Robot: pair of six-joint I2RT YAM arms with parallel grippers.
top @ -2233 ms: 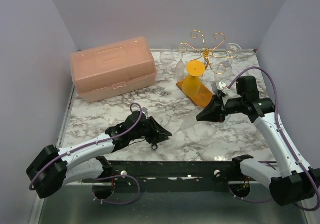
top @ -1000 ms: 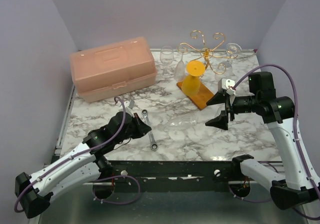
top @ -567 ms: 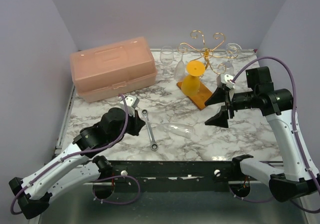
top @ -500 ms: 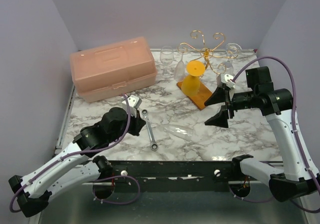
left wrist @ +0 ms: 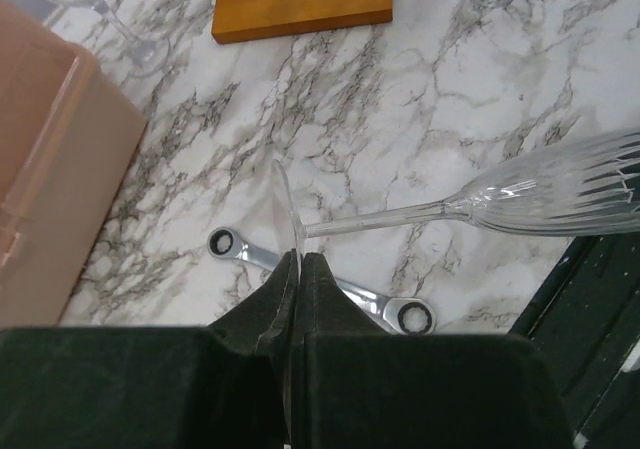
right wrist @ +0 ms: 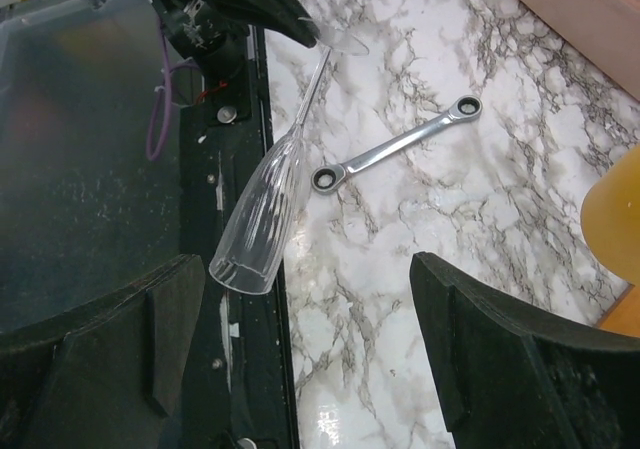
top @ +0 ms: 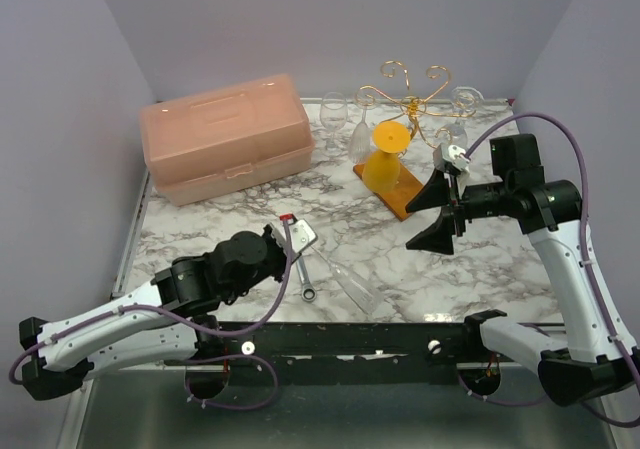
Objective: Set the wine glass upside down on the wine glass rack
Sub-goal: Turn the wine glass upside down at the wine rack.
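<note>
- Left wrist view: the left end effector (left wrist: pixel 298 261) pinches the foot of the wine glass (left wrist: pixel 545 184), whose bowl reaches the near edge of the tabletop (left wrist: pixel 420 109).
- Top view only: the right end effector (top: pixel 414 226) is spread, and the wine glass rack (top: pixel 408 97) stands at the rear, well apart.

One pink plastic case (top: pixel 225 137), one gold wire rack (top: pixel 410 94), one orange goblet (top: pixel 385 159), one wrench (top: pixel 305 277), one fluted wine glass (left wrist: pixel 560 184), and what look like four clear glasses (top: pixel 333 109) crowding that rack.

Wrench (top: pixel 306 281) lies on table (top: pixel 480 269) before rack (top: pixel 408 99).
</note>
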